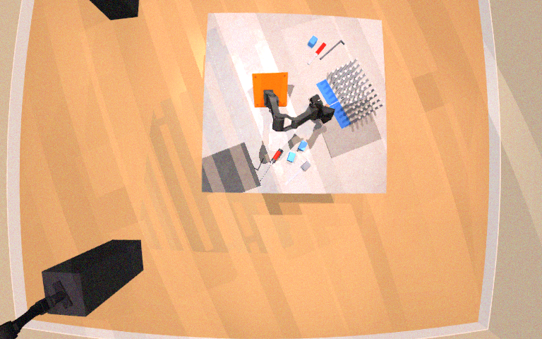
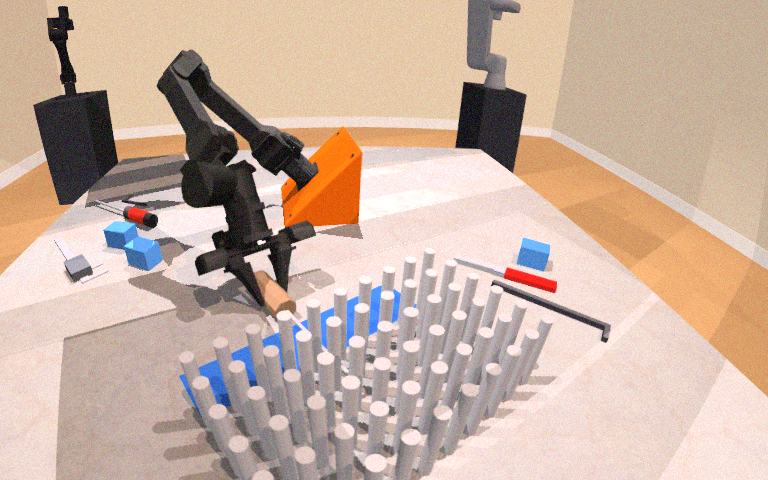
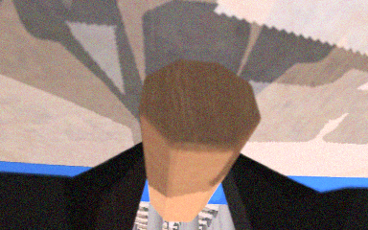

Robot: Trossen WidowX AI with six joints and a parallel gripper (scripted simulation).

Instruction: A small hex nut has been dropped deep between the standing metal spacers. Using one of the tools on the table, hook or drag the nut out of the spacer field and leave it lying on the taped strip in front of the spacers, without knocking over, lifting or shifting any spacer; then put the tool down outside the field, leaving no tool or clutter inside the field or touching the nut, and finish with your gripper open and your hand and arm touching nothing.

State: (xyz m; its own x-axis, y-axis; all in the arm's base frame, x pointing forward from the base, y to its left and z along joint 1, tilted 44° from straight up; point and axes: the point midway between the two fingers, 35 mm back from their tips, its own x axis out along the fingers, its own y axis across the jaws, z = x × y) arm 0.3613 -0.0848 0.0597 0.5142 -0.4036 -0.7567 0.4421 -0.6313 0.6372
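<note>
My gripper (image 1: 324, 105) (image 2: 272, 294) (image 3: 184, 151) is shut on the wooden handle (image 2: 280, 301) (image 3: 196, 103) of a tool, low at the strip's near side. The tool's thin pale shaft (image 2: 300, 323) slopes down across the strip and in among the spacers; its tip is hidden. The blue taped strip (image 1: 324, 87) (image 2: 212, 373) (image 3: 43, 169) runs along the field's front. The metal spacers (image 2: 380, 382) stand upright in several rows. I cannot make out the hex nut; it may be hidden between the spacers.
A black L-shaped tool (image 1: 332, 50) (image 2: 552, 305), a red-handled tool (image 1: 320, 49) (image 2: 529, 279) and a blue block (image 1: 312, 41) (image 2: 534, 254) lie beside the field. Opposite are two blue blocks (image 2: 120, 234) (image 2: 142, 253), a red-black screwdriver (image 1: 277, 155) (image 2: 139, 216) and a grey-block tool (image 1: 305, 165) (image 2: 78, 267).
</note>
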